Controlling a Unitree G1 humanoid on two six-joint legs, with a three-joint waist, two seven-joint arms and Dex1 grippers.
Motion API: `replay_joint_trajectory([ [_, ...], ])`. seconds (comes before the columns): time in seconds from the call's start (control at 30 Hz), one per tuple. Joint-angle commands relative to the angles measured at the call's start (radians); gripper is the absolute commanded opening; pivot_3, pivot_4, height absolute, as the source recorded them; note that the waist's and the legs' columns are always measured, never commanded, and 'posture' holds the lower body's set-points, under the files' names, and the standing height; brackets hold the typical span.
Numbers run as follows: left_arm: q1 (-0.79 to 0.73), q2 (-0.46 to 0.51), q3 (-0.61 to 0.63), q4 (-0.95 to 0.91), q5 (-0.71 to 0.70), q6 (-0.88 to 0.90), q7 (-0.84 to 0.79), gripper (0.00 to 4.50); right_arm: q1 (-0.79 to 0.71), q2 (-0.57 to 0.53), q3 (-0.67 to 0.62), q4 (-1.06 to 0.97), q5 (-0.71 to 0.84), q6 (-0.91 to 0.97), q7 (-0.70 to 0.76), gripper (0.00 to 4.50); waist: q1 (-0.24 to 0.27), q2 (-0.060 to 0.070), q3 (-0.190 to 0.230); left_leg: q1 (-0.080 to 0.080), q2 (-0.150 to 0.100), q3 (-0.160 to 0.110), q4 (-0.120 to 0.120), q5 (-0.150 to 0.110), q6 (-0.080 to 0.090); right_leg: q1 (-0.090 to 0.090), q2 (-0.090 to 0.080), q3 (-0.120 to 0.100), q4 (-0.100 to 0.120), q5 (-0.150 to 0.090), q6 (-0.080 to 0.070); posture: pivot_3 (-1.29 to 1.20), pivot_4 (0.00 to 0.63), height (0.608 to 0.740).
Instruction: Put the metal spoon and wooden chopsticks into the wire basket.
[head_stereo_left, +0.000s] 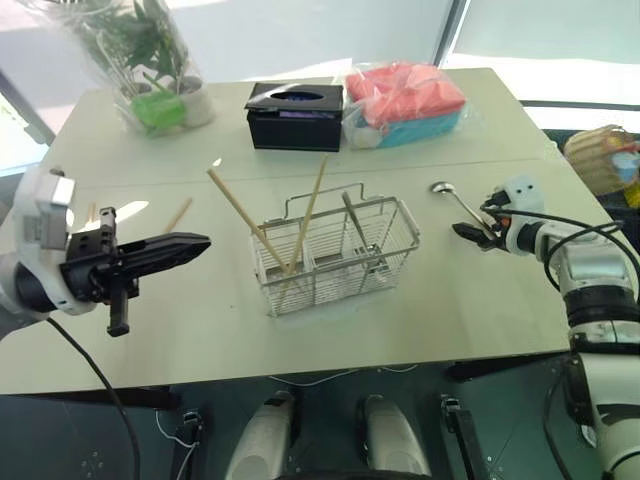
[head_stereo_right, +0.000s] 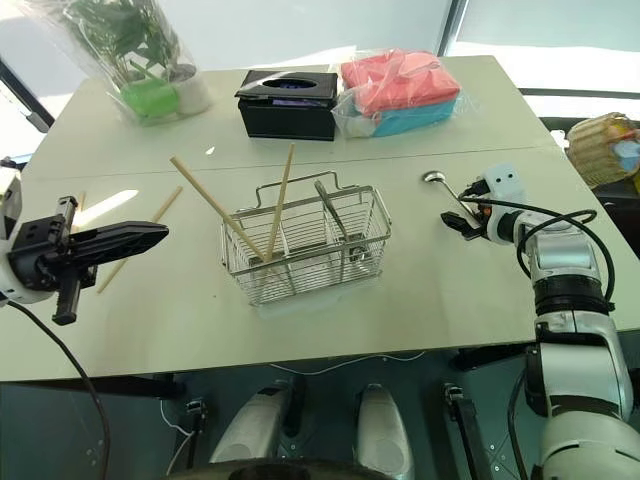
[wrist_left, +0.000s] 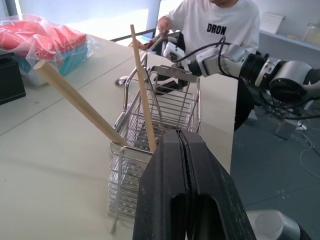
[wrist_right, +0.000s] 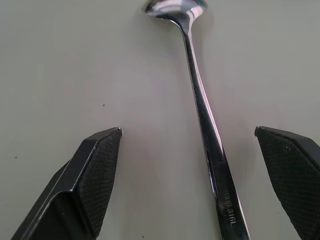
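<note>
- Lying flat on the pale table (head_stereo_left: 200, 330), the spoon (wrist_right: 202, 105) is the thing in hand: slim, shiny silver, with its oval bowl pointing away from the robot and its long thin handle running back toward the right gripper (wrist_right: 192, 150).
- The spoon sits to the right of the basket (head_stereo_left: 340, 250), apart from it and not yet lifted.
- The right gripper hangs low over the spoon's handle with its two black fingers spread wide, one on each side of the handle, grasping nothing. In its wrist view the handle runs nearer one finger than the other.
- The step looks like the reach for the spoon. The next move likely calls for lowering until the fingertips meet the table, centring on the handle, then closing. A thin, slick handle lying flat may slip or skate, so a firm pinch seems needed.
- After that, the spoon would need carrying left and dropping into a compartment of the basket.
- The basket is a small rectangular grid of silvery wire with a loop handle and dividers. Two pale wooden chopsticks (head_stereo_left: 300, 225) already stand in its left part, leaning and crossing each other. A darker stick leans in a compartment further right.
- Another chopstick (head_stereo_right: 140, 238) lies on the table near the left gripper (head_stereo_left: 185, 245), so that part of the task seems unfinished.
- The left gripper is clenched with nothing between its fingers, held above the table to the basket's left.
- Behind the basket stand a black tissue box (head_stereo_left: 295, 115), a bag of pink and blue cloths (head_stereo_left: 405, 100) and a wrapped plant (head_stereo_left: 150, 60).
</note>
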Motion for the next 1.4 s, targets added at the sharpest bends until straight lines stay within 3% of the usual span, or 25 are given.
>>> replay_joint_trajectory([
  [0.03, -0.001, -0.006, 0.026, -0.031, -0.017, -0.004, 0.012, 0.0, -0.083, -0.01, 0.02, 0.135, -0.04, -0.08, 0.035, 4.41, -0.001, 0.0, 0.0, 0.0, 0.0, 0.0, 0.0, 0.0, 0.0, 0.0, 0.0, 0.0, 0.0, 0.0, 0.0, 0.0, 0.15, 0.74],
  [0.27, 0.003, -0.023, 0.015, -0.042, -0.01, -0.007, 0.03, 0.0, -0.246, 0.024, 0.055, 0.39, -0.113, -0.207, 0.03, 4.41, -0.002, 0.0, 0.0, 0.0, 0.0, 0.0, 0.004, 0.0, 0.0, 0.001, 0.001, 0.0, 0.001, 0.001, -0.001, 0.0, 0.15, 0.74],
  [0.47, 0.014, -0.03, 0.023, -0.061, -0.016, -0.003, 0.045, 0.0, -0.293, 0.047, 0.06, 0.483, -0.152, -0.256, 0.024, 4.41, -0.003, 0.0, 0.0, 0.0, 0.001, 0.0, 0.004, 0.0, 0.0, 0.001, 0.004, 0.001, 0.001, 0.002, 0.0, 0.0, 0.15, 0.74],
  [0.57, 0.021, -0.021, 0.038, -0.064, -0.017, -0.001, 0.044, 0.0, -0.304, 0.054, 0.055, 0.502, -0.159, -0.263, 0.018, 3.58, -0.004, 0.0, 0.0, 0.001, 0.002, 0.0, 0.004, 0.0, 0.0, 0.001, 0.006, 0.002, 0.001, 0.002, -0.001, 0.0, 0.15, 0.74],
  [0.8, 0.016, -0.007, 0.045, -0.058, -0.014, -0.003, 0.043, 0.0, -0.308, 0.063, 0.052, 0.514, -0.166, -0.263, 0.02, 0.05, -0.001, 0.0, 0.0, 0.001, 0.004, 0.0, 0.005, 0.0, -0.001, 0.002, 0.008, 0.002, 0.001, 0.003, -0.002, 0.0, 0.15, 0.74],
  [1.03, 0.01, 0.014, 0.041, -0.043, -0.003, -0.002, 0.025, 0.0, -0.313, 0.065, 0.05, 0.517, -0.175, -0.259, 0.013, 0.05, -0.003, -0.001, 0.0, 0.001, 0.005, 0.001, 0.005, -0.001, -0.003, 0.001, 0.009, 0.002, 0.002, 0.003, -0.002, 0.0, 0.15, 0.74],
  [1.2, 0.006, 0.028, 0.03, -0.014, 0.022, -0.008, 0.009, 0.0, -0.334, 0.065, -0.01, 0.475, -0.132, -0.33, -0.077, 0.05, -0.003, 0.0, 0.0, 0.001, 0.005, 0.001, 0.005, -0.002, -0.003, 0.001, 0.009, 0.003, 0.002, 0.003, -0.002, 0.0, 0.15, 0.74],
  [1.4, -0.009, 0.014, 0.0, 0.017, 0.048, -0.013, 0.008, 0.0, -0.304, 0.121, -0.101, 0.198, -0.041, -0.41, -0.161, 0.05, -0.007, 0.001, 0.001, 0.001, 0.005, 0.002, 0.005, -0.001, -0.001, -0.001, 0.009, 0.004, 0.004, 0.003, -0.002, 0.0, 0.15, 0.74],
])
